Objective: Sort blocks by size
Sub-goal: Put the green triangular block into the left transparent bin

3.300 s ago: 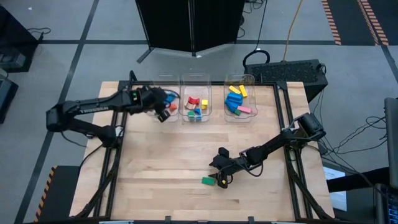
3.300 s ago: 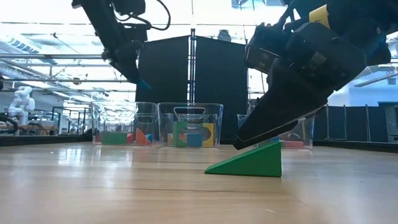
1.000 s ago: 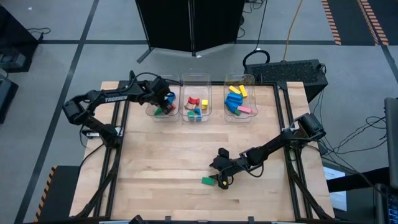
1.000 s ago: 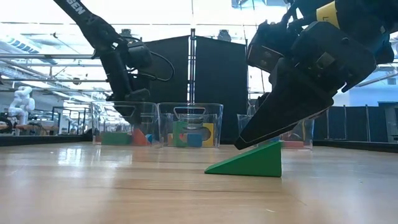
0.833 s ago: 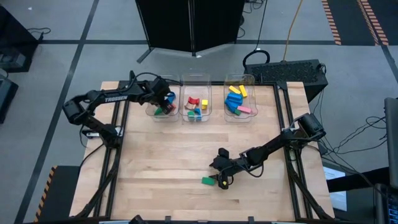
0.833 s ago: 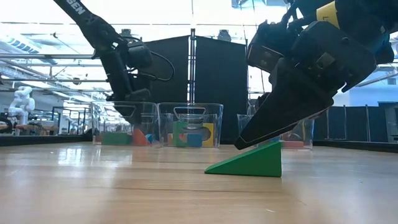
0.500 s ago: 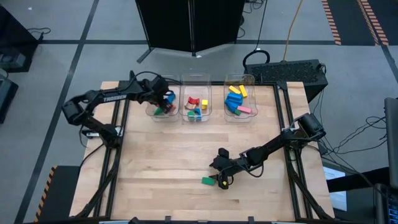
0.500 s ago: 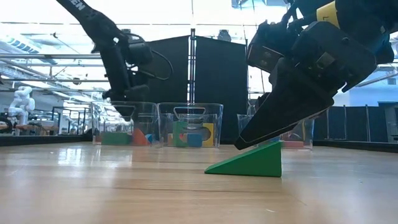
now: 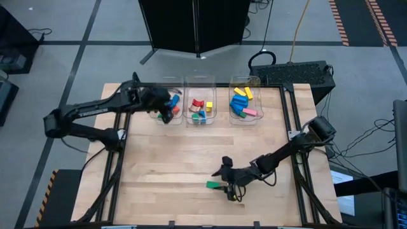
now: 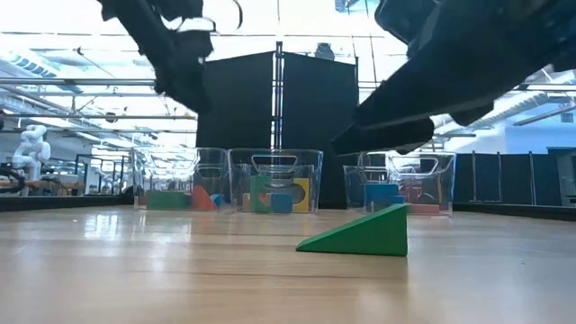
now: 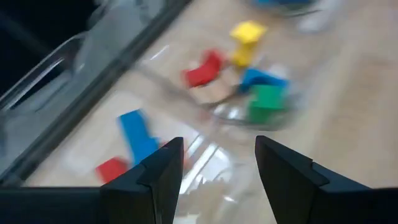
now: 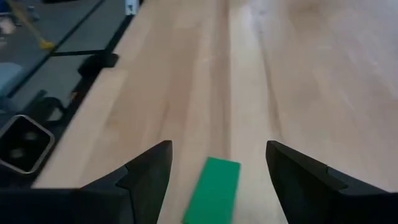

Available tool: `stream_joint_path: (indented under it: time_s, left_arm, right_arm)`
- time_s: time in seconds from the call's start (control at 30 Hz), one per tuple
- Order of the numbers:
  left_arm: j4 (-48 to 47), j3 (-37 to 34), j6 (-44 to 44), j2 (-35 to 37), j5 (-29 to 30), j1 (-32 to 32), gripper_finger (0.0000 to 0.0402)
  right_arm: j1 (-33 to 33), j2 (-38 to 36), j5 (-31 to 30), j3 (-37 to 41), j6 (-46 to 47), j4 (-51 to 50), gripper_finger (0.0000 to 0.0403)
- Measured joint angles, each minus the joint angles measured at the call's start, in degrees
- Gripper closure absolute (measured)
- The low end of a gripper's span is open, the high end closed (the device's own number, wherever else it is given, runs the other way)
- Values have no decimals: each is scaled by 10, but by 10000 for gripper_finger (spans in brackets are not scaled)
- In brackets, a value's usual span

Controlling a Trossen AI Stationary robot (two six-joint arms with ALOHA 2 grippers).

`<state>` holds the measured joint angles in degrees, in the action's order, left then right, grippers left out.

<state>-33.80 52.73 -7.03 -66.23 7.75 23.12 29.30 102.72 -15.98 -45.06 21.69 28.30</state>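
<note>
One green wedge block point(image 9: 212, 185) lies alone on its flat base on the table near the front; it also shows in the low view point(image 10: 360, 236) and the right wrist view point(image 12: 214, 190). My right gripper point(image 9: 230, 189) hangs open just above it, touching nothing, its fingers point(image 12: 219, 149) either side of the block's line. My left gripper point(image 9: 166, 108) is open and empty above the left bin point(image 9: 159, 113), and shows high in the low view point(image 10: 180, 63). Other blocks lie in the three clear bins.
Three clear bins stand in a row at the table's far edge: left, middle point(image 9: 200, 116) and right point(image 9: 245, 117), holding red, blue, green, yellow and pink blocks. The left wrist view shows a blue block point(image 11: 137, 134) and a red block point(image 11: 112, 168) in the left bin.
My left gripper has risen up out of the left bin. My right gripper has lifted off the green wedge and shifted a little toward the table's near edge; the wedge has stayed where it was.
</note>
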Motion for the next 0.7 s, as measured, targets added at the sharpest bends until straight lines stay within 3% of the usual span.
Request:
stream_joint_path:
  time_s: [0.2, 0.33, 0.5, 0.7]
  left_arm:
    - [14, 0, -18, 27, 7, -145, 201]
    - [48, 0, -30, 19, 57, -258, 201]
    - [127, 0, -26, -18, 117, -388, 201]
    - [212, 0, -16, -98, 139, -472, 201]
  right_arm:
    - [28, 8, -39, 0, 8, -11, 154]
    - [48, 16, -88, 0, 32, -21, 154]
    - [69, 23, -137, 0, 59, -34, 154]
    - [76, 23, -142, 0, 68, -36, 154]
